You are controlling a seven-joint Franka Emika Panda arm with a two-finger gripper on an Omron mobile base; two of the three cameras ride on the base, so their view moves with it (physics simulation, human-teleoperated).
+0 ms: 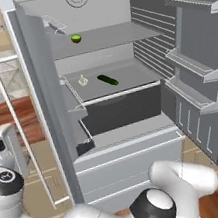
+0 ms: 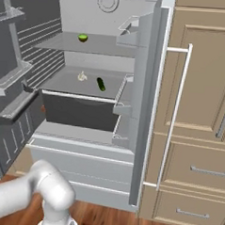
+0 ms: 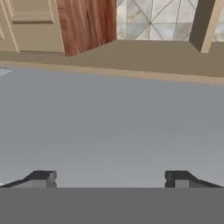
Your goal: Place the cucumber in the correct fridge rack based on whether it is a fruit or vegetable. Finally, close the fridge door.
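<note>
Gaping wide, pincer (image 3: 109, 178) empty, touching nothing.

The small, slender, dark green cucumber (image 1: 108, 80) (image 2: 101, 84), a smooth rod with rounded ends, lies flat on the lower wide flat grey fridge rack (image 1: 130, 74) (image 2: 64, 83), which has a pale front edge. It rests slantwise, one end pointing toward the back of the fridge and the other toward the shelf's front edge, roughly midway across the shelf. Nothing grips it. The rack sits level inside the open fridge, below the upper like shelf. The cucumber lies well apart from the tool (image 3: 110, 178), whose tips stand wide apart.
</note>
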